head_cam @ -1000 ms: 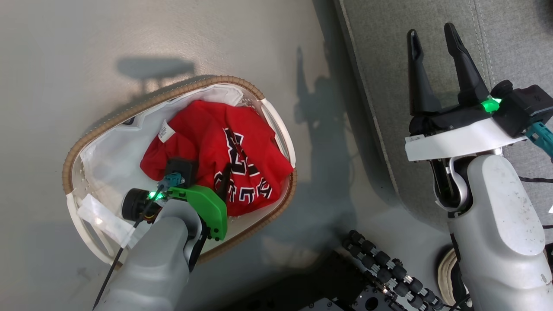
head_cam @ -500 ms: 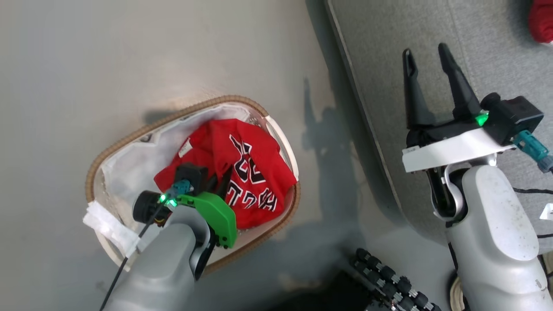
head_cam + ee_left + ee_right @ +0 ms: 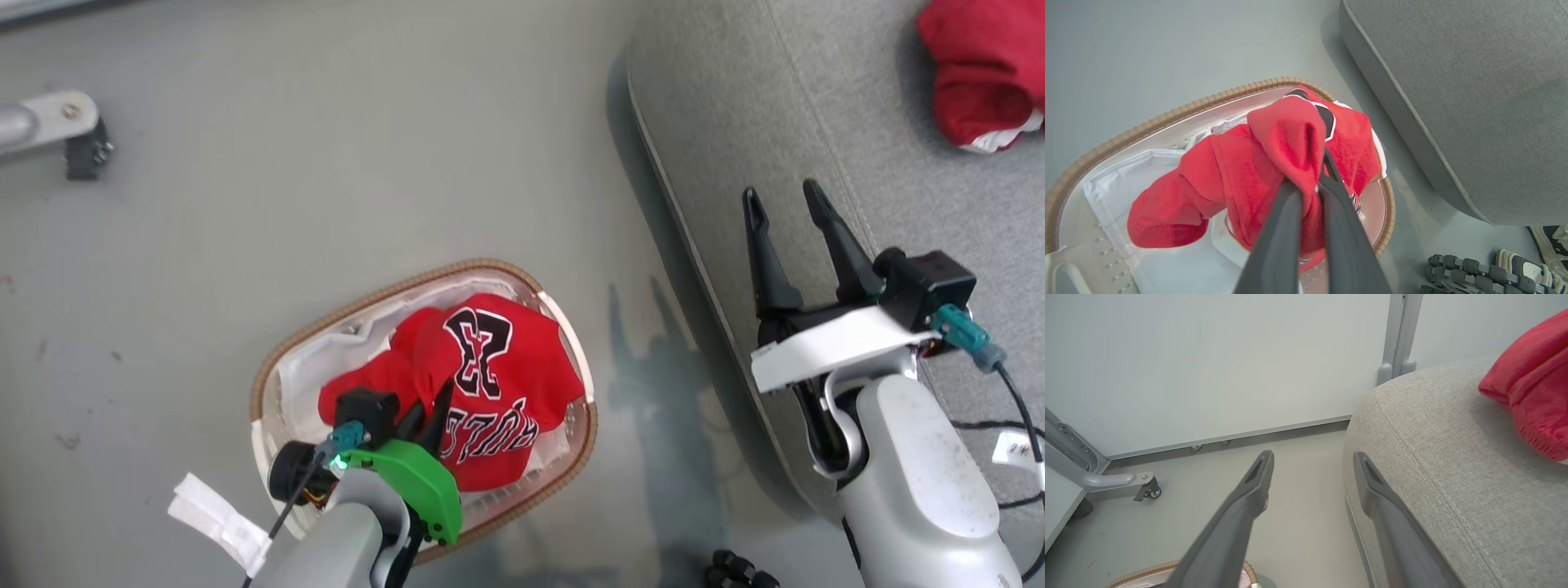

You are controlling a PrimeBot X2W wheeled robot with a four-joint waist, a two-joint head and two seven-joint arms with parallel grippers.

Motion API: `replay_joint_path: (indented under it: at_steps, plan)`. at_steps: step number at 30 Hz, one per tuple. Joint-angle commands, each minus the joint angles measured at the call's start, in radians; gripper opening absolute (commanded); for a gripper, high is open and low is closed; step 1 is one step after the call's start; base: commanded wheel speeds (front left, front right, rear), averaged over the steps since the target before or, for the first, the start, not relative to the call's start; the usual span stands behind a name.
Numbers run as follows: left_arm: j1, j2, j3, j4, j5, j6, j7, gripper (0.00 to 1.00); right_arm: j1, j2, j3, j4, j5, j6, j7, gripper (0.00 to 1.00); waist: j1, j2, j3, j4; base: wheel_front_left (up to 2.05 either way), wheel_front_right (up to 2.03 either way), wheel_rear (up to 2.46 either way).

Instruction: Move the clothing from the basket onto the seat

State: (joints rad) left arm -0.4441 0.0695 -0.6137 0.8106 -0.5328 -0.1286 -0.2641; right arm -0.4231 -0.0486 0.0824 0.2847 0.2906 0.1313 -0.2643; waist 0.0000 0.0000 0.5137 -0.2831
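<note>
Grey floor [image 3: 645,327] between basket [image 3: 1208,100] and seat [image 3: 735,122] edge, left gripper [image 3: 429,412] pinching clothing [image 3: 490,384]

My left tool [image 3: 431,411], at the lower left of the frame, is clamped tight on the red jersey [image 3: 535,380], forearm rising from the bottom edge. My right tool [image 3: 780,193], right of centre, stands spread wide, fingers pointing up.

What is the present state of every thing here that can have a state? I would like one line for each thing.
left pincer: shut on the lettered garment.
right pincer: open, empty, by the edge of the seat.
lettered garment: bunched up, pinched, inside the basket.
trimmed garment: lying crumpled on the seat.
basket: upright, holding the lettered garment.
seat: carrying the trimmed garment.
</note>
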Motion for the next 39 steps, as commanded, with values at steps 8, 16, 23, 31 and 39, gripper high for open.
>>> replay_joint_path:
  at_steps: [8, 16, 23, 31, 39]
  plan:
    - [0.104, -0.011, 0.040, -0.090, 0.053, -0.003, 0.000, 0.00, 0.103, -0.004, -0.004, 0.031, -0.058, -0.001, 0.000, 1.00, 0.0000, 0.0000, -0.215, 0.094, 0.00, 0.00, 0.00]
    - [0.180, -0.016, 0.092, -0.223, 0.095, -0.003, 0.000, 0.00, 0.196, -0.005, 0.006, 0.051, -0.079, -0.001, 0.000, 1.00, 0.0000, 0.0000, -0.338, 0.146, 0.00, 0.00, 0.00]
    - [0.215, -0.017, 0.133, -0.347, 0.141, -0.003, 0.000, 0.00, 0.263, -0.004, 0.016, 0.071, -0.082, -0.001, 0.000, 1.00, 0.0000, 0.0000, -0.419, 0.178, 0.00, 0.00, 0.00]
    - [0.200, -0.017, 0.198, -0.501, 0.171, -0.003, -0.001, 0.00, 0.325, -0.004, 0.026, 0.085, -0.076, -0.001, 0.000, 1.00, 0.0000, 0.0000, -0.472, 0.201, 0.00, 0.00, 0.00]
    - [0.183, -0.018, 0.227, -0.604, 0.179, -0.003, -0.001, 0.00, 0.341, -0.004, 0.059, 0.102, -0.075, -0.001, 0.000, 1.00, 0.0000, 0.0000, -0.493, 0.207, 0.00, 0.00, 0.00]
